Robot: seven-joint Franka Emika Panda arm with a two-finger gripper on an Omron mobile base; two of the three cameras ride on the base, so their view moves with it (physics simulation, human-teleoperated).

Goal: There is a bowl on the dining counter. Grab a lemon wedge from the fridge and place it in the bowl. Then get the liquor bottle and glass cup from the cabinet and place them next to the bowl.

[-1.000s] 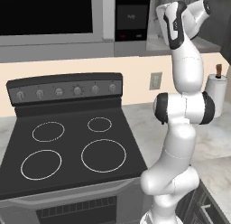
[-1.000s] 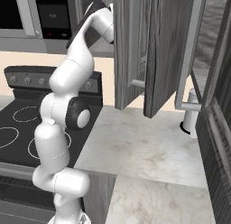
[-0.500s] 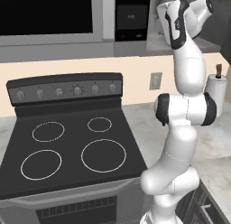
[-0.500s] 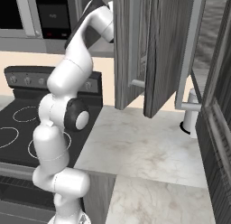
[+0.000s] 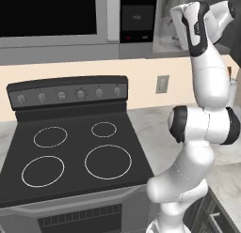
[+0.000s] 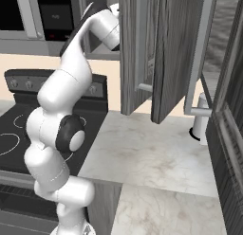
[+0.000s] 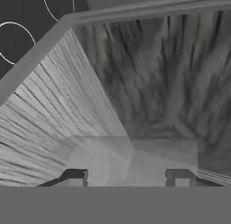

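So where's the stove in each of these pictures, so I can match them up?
Left base view: the stove spans the lower left and centre, left of the arm.
Right base view: the stove sits at the left edge, partly behind the arm.
Hand view: its dark top with white burner rings is in the top left corner.
Shared landmark: the microwave above it in both base views.

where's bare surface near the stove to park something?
The pale marble countertop right of the black glass-top stove is bare, up to the white cylindrical holder at the wall. Under the open grey wood-grain cabinet doors headroom is tight.
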